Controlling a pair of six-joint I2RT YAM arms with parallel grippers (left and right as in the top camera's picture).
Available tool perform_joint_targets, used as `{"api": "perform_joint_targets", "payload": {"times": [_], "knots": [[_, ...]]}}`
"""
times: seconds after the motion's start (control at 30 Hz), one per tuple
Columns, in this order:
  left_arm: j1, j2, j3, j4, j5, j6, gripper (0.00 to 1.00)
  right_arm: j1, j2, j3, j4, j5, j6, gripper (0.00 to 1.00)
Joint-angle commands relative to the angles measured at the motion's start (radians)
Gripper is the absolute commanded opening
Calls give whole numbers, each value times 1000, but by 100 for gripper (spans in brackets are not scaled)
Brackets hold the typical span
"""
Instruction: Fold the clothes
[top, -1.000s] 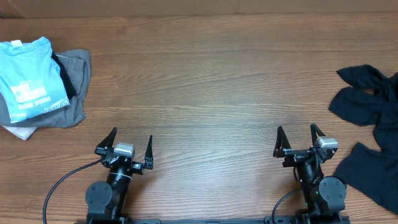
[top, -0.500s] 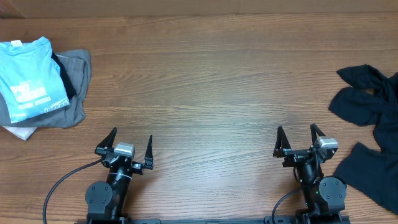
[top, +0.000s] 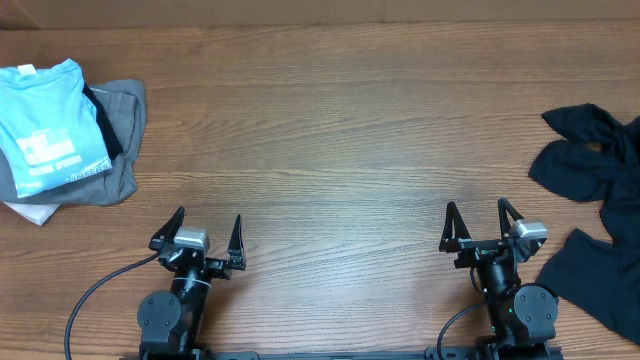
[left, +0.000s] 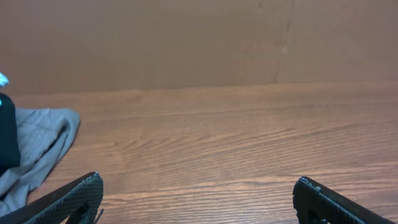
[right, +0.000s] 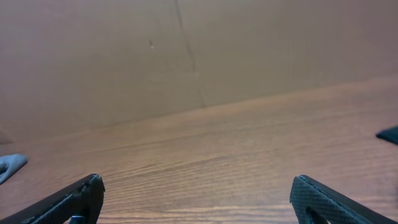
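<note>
The clothes (top: 595, 205), a crumpled black garment, lie at the table's right edge and run out of the overhead view; a black corner (right: 389, 134) shows at the right of the right wrist view. My right gripper (top: 476, 218) is open near the front edge, just left of the garment and apart from it. My left gripper (top: 208, 222) is open at the front left, far from the garment. Only bare wood lies between both pairs of fingers (left: 198, 186) (right: 196, 186).
A folded light blue t-shirt (top: 50, 125) lies on a grey garment (top: 115, 150) at the table's left edge, with a white piece (top: 28, 212) under them. The grey garment (left: 34, 149) shows in the left wrist view. A brown wall (left: 199, 43) backs the table.
The left gripper has shifted slightly to the left. Nothing else has moved.
</note>
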Motion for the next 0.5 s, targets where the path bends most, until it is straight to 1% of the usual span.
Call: {"api": "perform_joint_targets", "payload": {"times": [0.0,0.1,0.2,0.33,0.47], "knots": [[7,-4,47,-52,-22,-64,100,-5,-1,56,-23,75,48,100],[7,10,120,-120,-22,-64,100,-5,35,124,-89,145,48,100],[7,56,207,-170,-27,-63,100,-5,107,207,-121,159,48,100],[7,167,328,-229,-38,-63,100,-5,253,329,-138,161,47,100],[7,323,458,-286,-41,-58,100,-5,444,490,-224,164,45,100]]}}
